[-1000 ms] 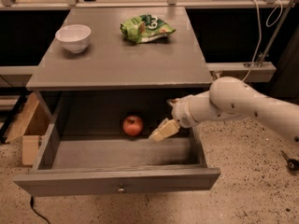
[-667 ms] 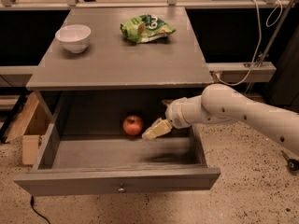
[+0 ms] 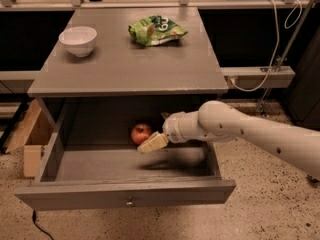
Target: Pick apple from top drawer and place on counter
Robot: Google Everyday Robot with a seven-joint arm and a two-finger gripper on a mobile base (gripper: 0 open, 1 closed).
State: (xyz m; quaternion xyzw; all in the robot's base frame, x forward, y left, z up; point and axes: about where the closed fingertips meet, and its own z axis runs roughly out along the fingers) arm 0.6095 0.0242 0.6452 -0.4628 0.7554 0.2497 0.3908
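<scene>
gripper [image 3: 152, 143] in top drawer [image 3: 125, 194] just nxt to apple [image 3: 141, 132], open

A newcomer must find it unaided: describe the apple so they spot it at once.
Start at the grey counter, then drop to the open top drawer below it. Near the drawer's back lies the apple, the gripper just right of it in the picture. It is small, round and red, unlike the white bowl and green snack bag up on the counter.
</scene>
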